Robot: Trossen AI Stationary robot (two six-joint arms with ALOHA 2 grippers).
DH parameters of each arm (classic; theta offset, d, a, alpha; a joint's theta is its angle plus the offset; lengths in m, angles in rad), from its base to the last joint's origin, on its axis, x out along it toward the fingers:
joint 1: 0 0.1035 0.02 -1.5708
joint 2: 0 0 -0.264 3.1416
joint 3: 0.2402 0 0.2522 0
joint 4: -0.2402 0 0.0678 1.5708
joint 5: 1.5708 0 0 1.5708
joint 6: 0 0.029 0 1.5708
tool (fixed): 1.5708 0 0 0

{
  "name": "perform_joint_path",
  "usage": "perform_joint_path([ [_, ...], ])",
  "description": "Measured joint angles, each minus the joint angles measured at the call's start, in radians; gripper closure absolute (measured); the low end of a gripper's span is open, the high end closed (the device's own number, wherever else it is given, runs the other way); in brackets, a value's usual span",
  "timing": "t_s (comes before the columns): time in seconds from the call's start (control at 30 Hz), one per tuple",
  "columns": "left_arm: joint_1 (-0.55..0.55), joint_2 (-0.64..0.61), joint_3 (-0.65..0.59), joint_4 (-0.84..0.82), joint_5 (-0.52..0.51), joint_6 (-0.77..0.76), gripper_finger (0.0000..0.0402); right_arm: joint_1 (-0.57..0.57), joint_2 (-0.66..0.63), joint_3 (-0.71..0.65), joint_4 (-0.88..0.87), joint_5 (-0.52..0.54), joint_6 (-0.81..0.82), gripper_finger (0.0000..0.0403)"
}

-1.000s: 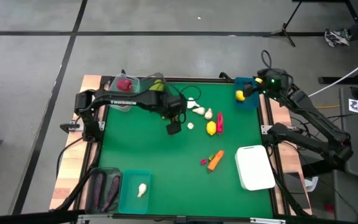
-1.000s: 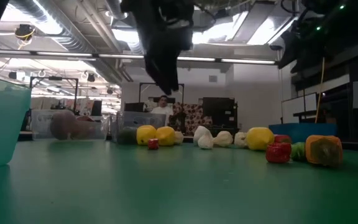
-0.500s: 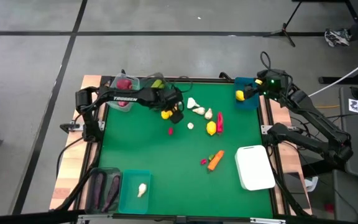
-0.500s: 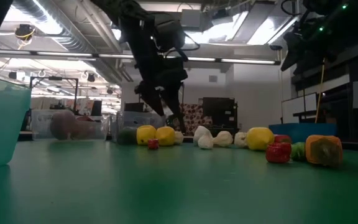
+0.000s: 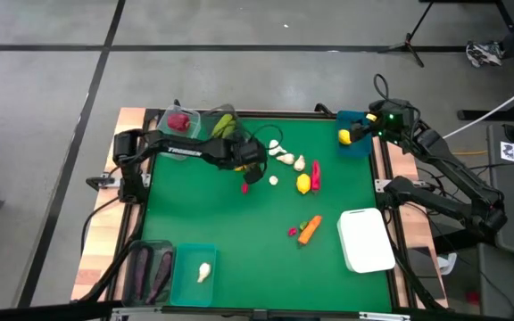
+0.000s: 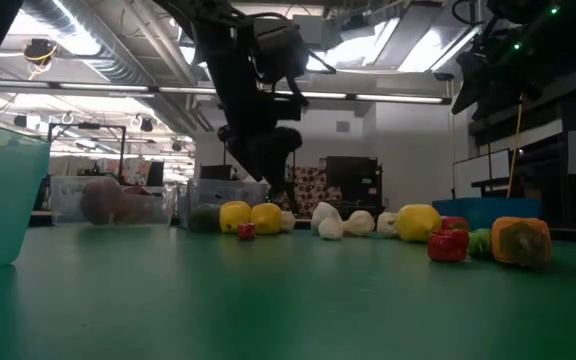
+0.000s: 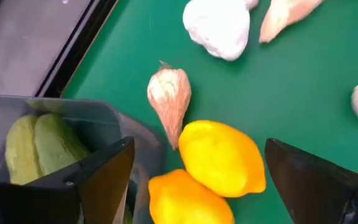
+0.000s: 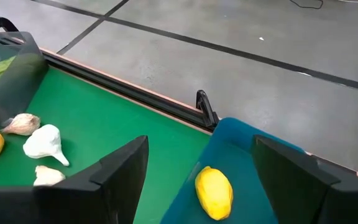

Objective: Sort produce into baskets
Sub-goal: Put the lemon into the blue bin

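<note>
— Where's the left hand [image 5: 250, 169] right now?

— Over the back of the green surface [image 5: 239, 232], just in front of the smoky grey plastic tub [image 7: 55, 134] with the pale green cucumber pieces [image 7: 39, 146] in it. Its fingers [image 7: 107, 177] are spread wide and nothing is between them. Two yellow toy lemons [image 7: 222, 158] lie touching each other right under it, one partly behind the other, next to the tub wall.

— And the garlic?

— A brownish-white garlic clove [image 7: 169, 96] sits beside the lemons, and a white garlic bulb [image 7: 217, 26] a little beyond. More pale pieces trail off toward the middle, where a third yellow lemon [image 5: 303, 184] lies against a long red pepper [image 5: 316, 173]. A tiny red round fruit [image 5: 245, 188] sits on its own near the left hand.

— The right hand?

— The right hand [image 5: 357, 135] hangs over the blue translucent tub [image 8: 253, 162] at the far right corner, fingers apart and empty. One yellow lemon [image 8: 214, 191] lies inside that tub.

— Anything else sorted?

— A clear tub [image 5: 178, 120] at the back left holds a red round fruit [image 5: 178, 121]. Up front, a dark tub [image 5: 146, 272] holds purple eggplants, and the teal tub [image 5: 194, 275] beside it has one white garlic piece [image 5: 203, 272]. The flat white tray [image 5: 366, 239] sits front right, with an orange carrot [image 5: 309, 230] near it on the green.
</note>
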Motion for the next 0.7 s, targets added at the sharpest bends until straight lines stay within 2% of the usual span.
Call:
perform_joint_path([
  [0.27, -0.027, 0.058, 0.0, 0.012, -0.126, 0.026, 0.0045, 0.001, 0.0, 0.0, 0.0, -0.006, 0.0, 0.0121],
  [0.7, -0.037, 0.057, 0.018, 0.069, -0.238, 0.064, 0.0045, 0.0, 0.001, 0.0, -0.011, -0.011, 0.0, 0.0121],
])
